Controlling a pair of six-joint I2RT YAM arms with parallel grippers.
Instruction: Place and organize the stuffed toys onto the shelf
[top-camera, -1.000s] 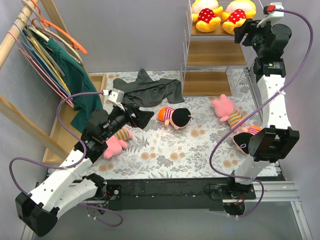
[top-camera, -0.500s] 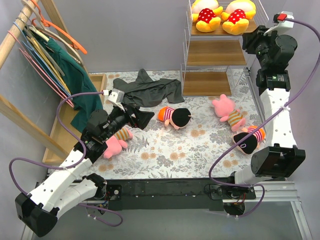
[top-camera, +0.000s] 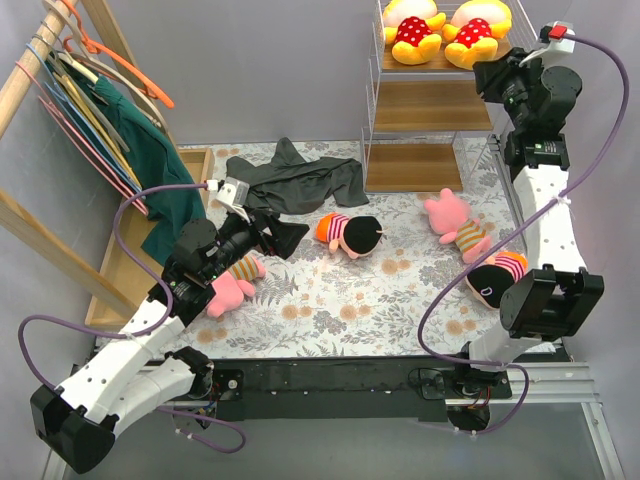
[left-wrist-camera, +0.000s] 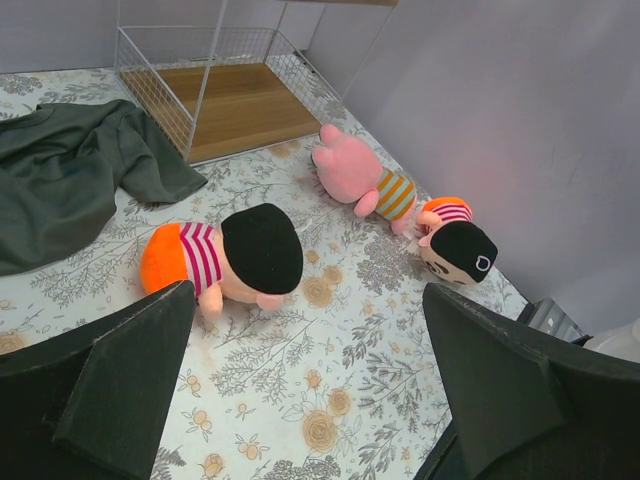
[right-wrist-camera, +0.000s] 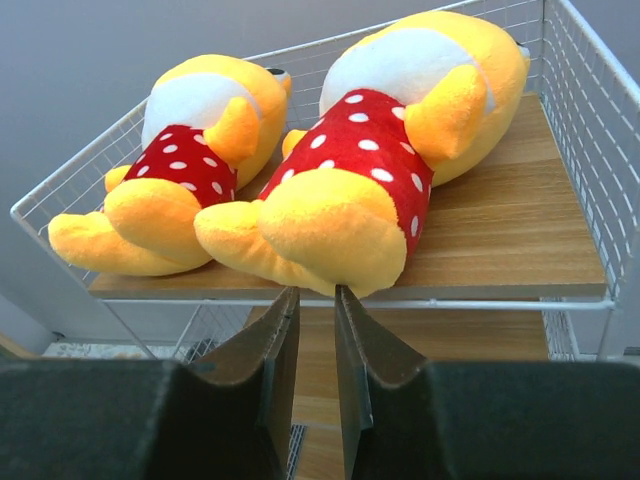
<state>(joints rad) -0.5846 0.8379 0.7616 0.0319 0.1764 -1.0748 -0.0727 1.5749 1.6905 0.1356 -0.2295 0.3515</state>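
Observation:
Two yellow dolls in red polka-dot dresses (top-camera: 412, 30) (top-camera: 470, 30) lie side by side on the top board of the shelf (top-camera: 430, 105); both show in the right wrist view (right-wrist-camera: 200, 150) (right-wrist-camera: 400, 130). My right gripper (top-camera: 490, 75) (right-wrist-camera: 310, 300) is nearly shut and empty, its tips just below the nearer doll's foot at the top board's front edge. A black-haired doll (top-camera: 350, 233) (left-wrist-camera: 250, 250), a pink doll (top-camera: 455, 222) (left-wrist-camera: 360, 178) and a second black-haired doll (top-camera: 493, 278) (left-wrist-camera: 455, 245) lie on the floral cloth. Another pink doll (top-camera: 232, 285) lies under my left arm. My left gripper (top-camera: 285, 235) (left-wrist-camera: 320, 400) is open and empty.
A dark grey garment (top-camera: 295, 180) (left-wrist-camera: 70, 180) lies on the cloth left of the shelf. A slanted wooden clothes rail with hangers (top-camera: 70, 110) fills the left side. The shelf's middle and bottom boards (left-wrist-camera: 230, 100) are bare.
My right arm's wrist swung out to the right and came back toward the shelf's top tier; its elbow shifted. The left arm and the dolls have not moved.

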